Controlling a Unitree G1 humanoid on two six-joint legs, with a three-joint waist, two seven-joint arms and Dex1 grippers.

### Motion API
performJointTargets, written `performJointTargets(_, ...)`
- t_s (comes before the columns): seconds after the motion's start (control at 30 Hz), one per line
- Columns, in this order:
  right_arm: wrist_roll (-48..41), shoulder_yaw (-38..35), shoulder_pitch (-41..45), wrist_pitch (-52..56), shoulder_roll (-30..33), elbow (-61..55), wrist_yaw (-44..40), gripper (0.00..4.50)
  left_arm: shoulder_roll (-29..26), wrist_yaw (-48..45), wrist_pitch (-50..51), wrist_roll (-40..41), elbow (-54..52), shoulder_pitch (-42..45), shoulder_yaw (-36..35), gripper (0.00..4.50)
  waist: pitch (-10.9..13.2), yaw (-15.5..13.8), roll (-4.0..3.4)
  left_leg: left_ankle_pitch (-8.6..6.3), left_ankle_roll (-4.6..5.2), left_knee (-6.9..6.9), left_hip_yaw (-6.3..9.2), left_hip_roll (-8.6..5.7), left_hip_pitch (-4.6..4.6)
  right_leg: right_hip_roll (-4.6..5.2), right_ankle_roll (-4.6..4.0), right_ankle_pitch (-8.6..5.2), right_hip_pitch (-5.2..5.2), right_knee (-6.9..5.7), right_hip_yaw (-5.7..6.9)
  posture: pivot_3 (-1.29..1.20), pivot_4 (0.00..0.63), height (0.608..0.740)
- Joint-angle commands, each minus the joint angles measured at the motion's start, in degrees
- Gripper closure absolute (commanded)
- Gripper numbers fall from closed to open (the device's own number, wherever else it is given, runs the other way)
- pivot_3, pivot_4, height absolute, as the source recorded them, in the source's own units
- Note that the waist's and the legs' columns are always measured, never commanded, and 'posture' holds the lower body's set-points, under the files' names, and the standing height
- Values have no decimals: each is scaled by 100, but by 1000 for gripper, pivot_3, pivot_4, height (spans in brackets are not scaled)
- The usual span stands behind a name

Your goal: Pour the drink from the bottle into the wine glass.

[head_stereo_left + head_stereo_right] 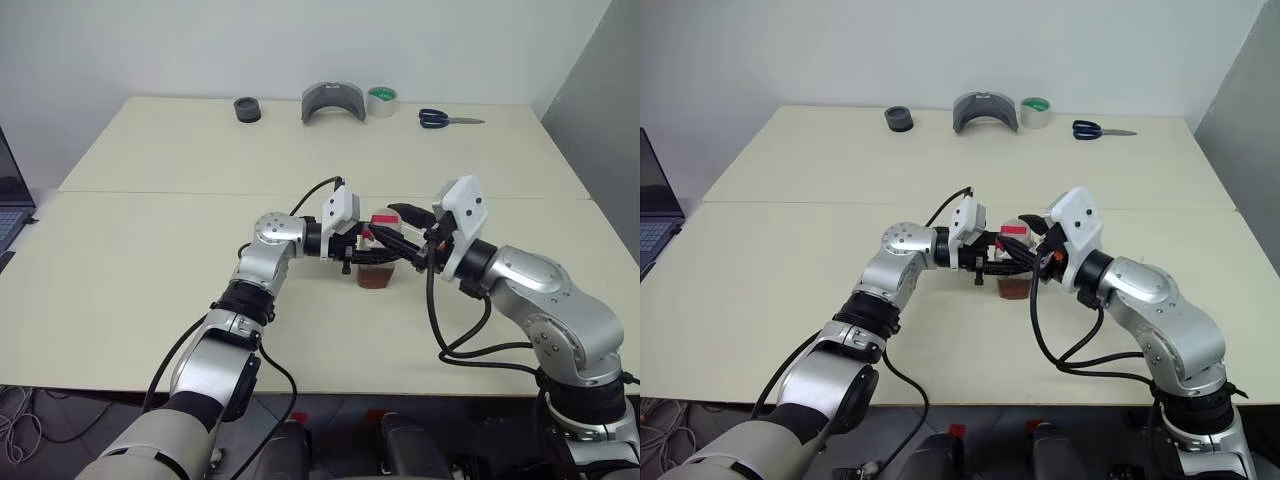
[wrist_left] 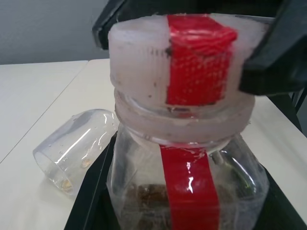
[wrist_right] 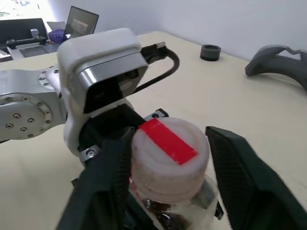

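We judge the bottle (image 1: 378,262), standing mid-table clamped in our left gripper (image 1: 362,250), light and slick, so our right gripper (image 3: 165,179), half-closed around its ridged cap (image 3: 169,153), should bite there.

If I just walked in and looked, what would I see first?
You'd spot the two robot arms meeting at the middle of the table, where the left hand grips a little bottle with a red stripe and a pale cap. The right hand has its fingers around that cap. A clear glass lies tipped over on the table beside the bottle.
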State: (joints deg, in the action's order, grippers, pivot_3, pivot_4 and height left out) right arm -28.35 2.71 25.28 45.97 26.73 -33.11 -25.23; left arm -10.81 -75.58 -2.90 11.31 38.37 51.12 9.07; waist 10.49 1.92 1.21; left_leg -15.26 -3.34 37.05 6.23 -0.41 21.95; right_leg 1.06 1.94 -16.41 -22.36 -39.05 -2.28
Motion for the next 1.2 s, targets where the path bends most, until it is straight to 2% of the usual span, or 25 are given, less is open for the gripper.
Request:
performJointTargets(0.03,7,-30,43,-34,50,-127,-31,2680,53,-5,-89,74,-221,35,-20,2704,0,0,0,0,0,0,-1,0,0,0,0,0,0,0,-1,0,150,740)
performJointTargets(0.6,733,377,108,-780,353,-303,-223,2742,33,71,-51,72,-379,-80,-39,2735,0,1,0,0,0,-1,0,0,-1,0,0,0,1,0,1,0,150,740)
performJointTargets(0.9,-305,-372,-188,-229,-100,-411,-135,2760,42,93,-26,91,-449,-133,-37,2735,0,-6,0,0,0,0,0,-1,0,2,0,0,1,1,-1,0,150,740)
performJointTargets(1.07,90,-436,-239,-504,147,-569,9,2776,49,111,-37,87,-452,-142,-39,2735,0,-2,0,0,0,0,1,0,-1,1,0,0,1,0,1,0,150,740)
performJointTargets(1.2,-31,-1126,-711,-517,248,-853,185,2776,40,209,-34,78,-471,-172,-79,2735,0,-11,0,0,0,-1,1,0,1,0,0,0,1,2,1,0,150,740)
